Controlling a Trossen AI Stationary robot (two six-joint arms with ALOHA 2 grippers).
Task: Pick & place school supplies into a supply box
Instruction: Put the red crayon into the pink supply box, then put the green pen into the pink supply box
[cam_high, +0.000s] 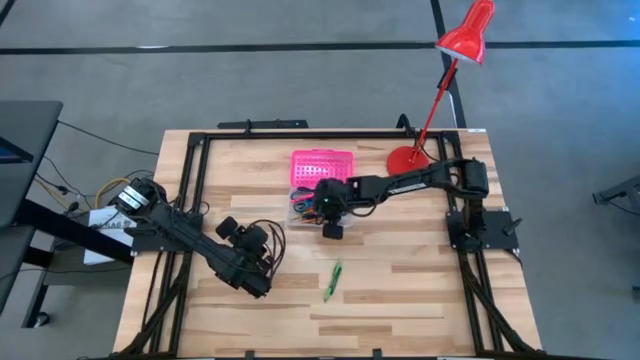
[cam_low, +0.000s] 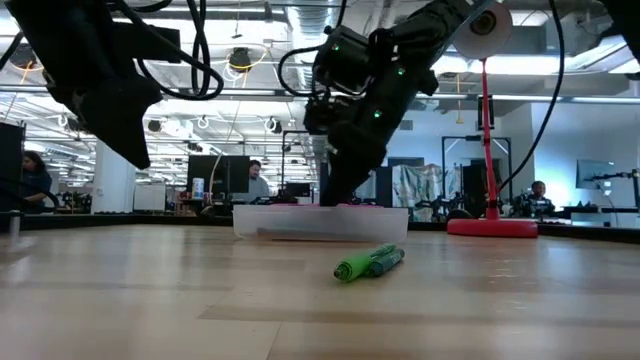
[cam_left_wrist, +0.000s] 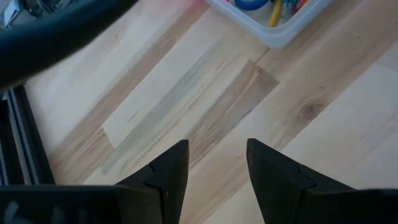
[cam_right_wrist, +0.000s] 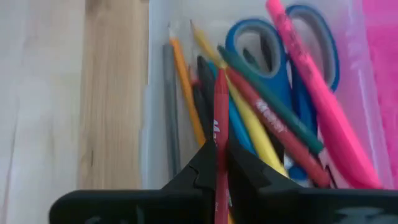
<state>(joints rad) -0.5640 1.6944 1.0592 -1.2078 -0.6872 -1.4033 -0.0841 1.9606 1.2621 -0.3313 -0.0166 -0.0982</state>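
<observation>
Supply box sits mid-counter, pink lid flipped open toward the red lamp. Inside its clear base you've got blue-handled scissors, a pink marker and assorted pens. Your right claw is over the box, clamped on a red pen. One green marker lies loose on the counter. Left claw hangs nearby, fingers apart, nothing between them.

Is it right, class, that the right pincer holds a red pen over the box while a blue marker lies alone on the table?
Not quite: the lone marker is green, as the high view shows. The right pincer does grip a red pen over the box.
</observation>
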